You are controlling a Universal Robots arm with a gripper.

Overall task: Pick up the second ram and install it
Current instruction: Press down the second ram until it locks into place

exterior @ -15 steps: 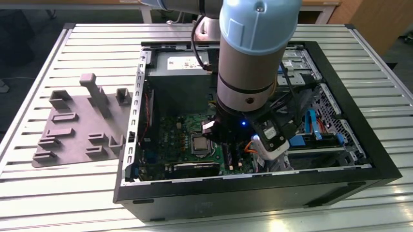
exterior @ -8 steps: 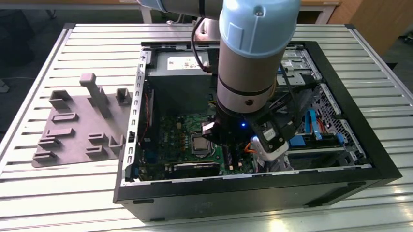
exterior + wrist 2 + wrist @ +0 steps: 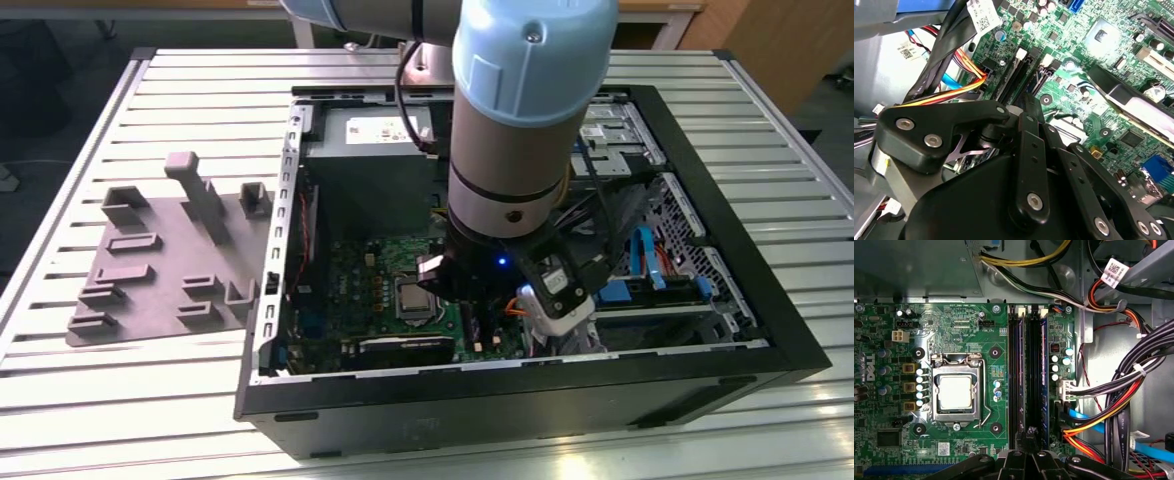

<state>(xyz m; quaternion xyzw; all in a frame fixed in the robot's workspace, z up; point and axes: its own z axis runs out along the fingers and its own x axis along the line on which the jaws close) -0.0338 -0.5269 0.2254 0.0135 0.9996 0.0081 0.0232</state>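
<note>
Inside the case point(image 3: 534, 400), low over the board point(image 3: 989, 330), the hand point(image 3: 1030, 447) hung at the near end of the memory slots point(image 3: 1021, 375). It was shut, but whether it was clamped on anything, I could not tell. A dark narrow piece point(image 3: 1030, 432) stood at its tip, in line with the slots.

The slots ran lengthwise straight away from the hand toward the board's edge by the power supply point(image 3: 914, 265). So the long axis that counted lay along the hand's own line, not across it. One stick point(image 3: 1044, 375) already sat in the slot nearest the board's cable-side edge, and another sat two slots over, toward the processor. On the far side of the slots from the cables was the processor socket point(image 3: 956, 392).

Outside the case, well apart from it on the table point(image 3: 134, 400), a grey tray point(image 3: 160, 260) lay with no ram in sight on it.
</note>
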